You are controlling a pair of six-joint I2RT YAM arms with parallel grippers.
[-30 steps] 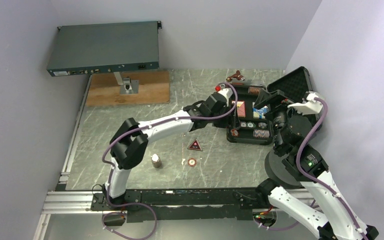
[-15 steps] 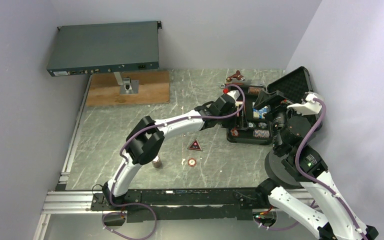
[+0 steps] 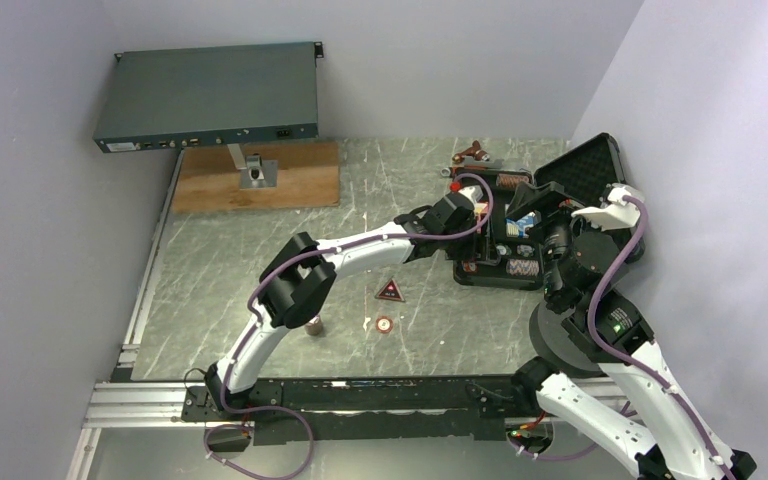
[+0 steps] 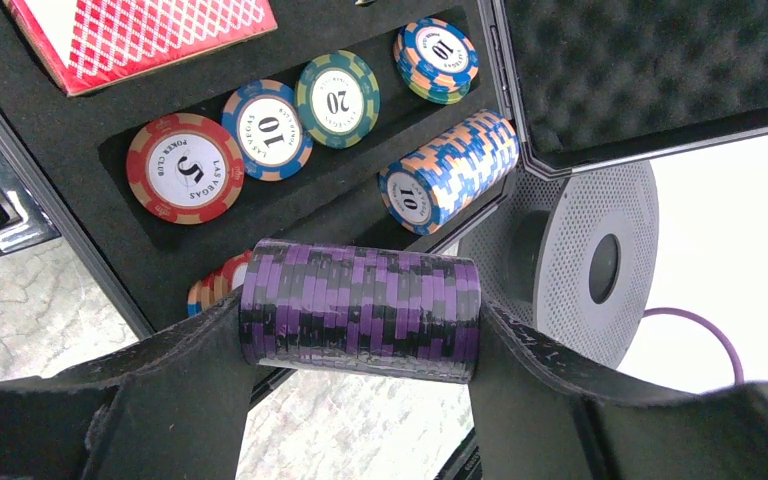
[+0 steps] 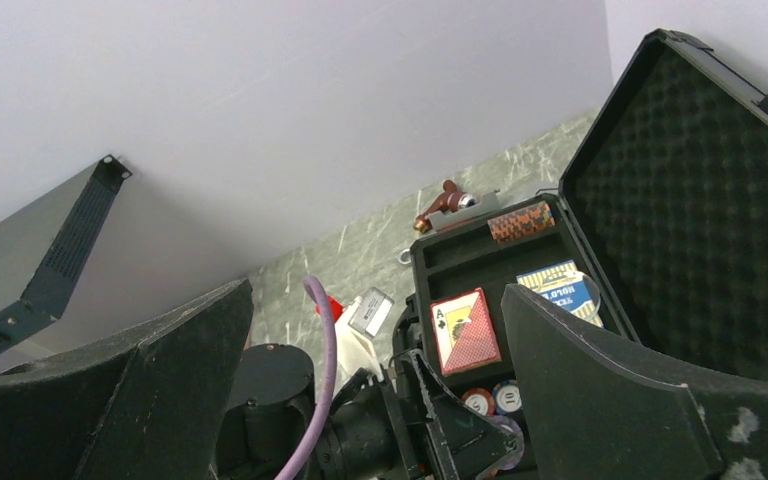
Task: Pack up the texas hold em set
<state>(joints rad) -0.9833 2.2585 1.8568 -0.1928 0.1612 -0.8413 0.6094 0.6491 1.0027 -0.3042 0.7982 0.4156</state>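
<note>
Vs 1 s ago: the L arm has stretched further to the right, its elbow has swung in, and its wrist is now over the black rectangular hard-plastic briefcase [image 3: 590, 165]. R arm is unchanged.

Left gripper [image 4: 360, 322] is clamped on a purple-black roll of poker chips [image 4: 360, 300], held sideways, one finger on each end, over the near edge of the case tray. Right gripper [image 5: 375, 290] gapes wide w/ nothing in it, parked by the case.

Case lid is up, foam-lined. In the tray: a red card deck [image 4: 140, 35], flat round chips marked 5, 10, 20 [image 4: 185, 170] and a blue-orange chip roll [image 4: 450, 170].

The red-black triangle piece [image 3: 390, 291] and a lone chip [image 3: 384, 324] haven't moved on the table.

Surface is a scratched grey-green marbled tabletop [image 3: 260, 260] w/ a wooden board [image 3: 290, 180] at the far left under a grey-blue metal rack box [image 3: 210, 95]. A red-handled wrench [image 3: 472, 152] lies at the far edge. Walls are plain pale lilac.
</note>
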